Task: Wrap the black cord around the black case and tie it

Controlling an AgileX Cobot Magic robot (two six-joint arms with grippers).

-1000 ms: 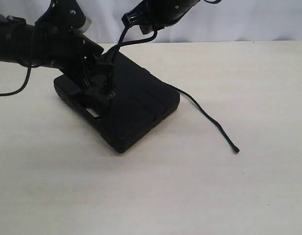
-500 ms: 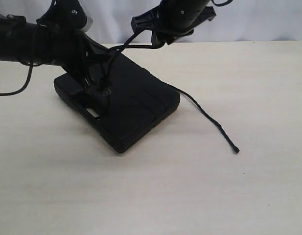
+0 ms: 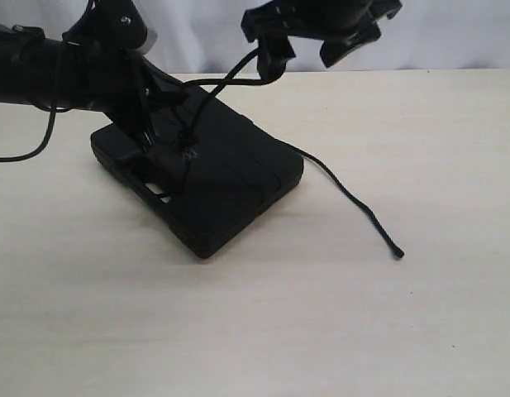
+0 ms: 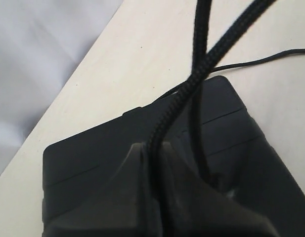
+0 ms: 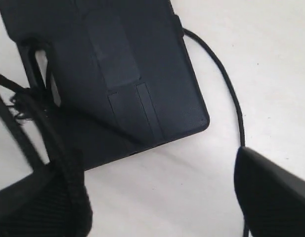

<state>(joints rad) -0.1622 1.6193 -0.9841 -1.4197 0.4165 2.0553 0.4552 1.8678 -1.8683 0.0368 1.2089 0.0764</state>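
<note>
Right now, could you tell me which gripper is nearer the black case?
Left. The left gripper is at the black case, gripping the black cord; the right gripper hangs open above.

black case (image 3: 230,186) on table (image 3: 321,331), black cord (image 3: 354,203) trailing off its right side

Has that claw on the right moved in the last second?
Yes. The right gripper has moved to the right, away from the black case, and its jaws have spread open.
</note>
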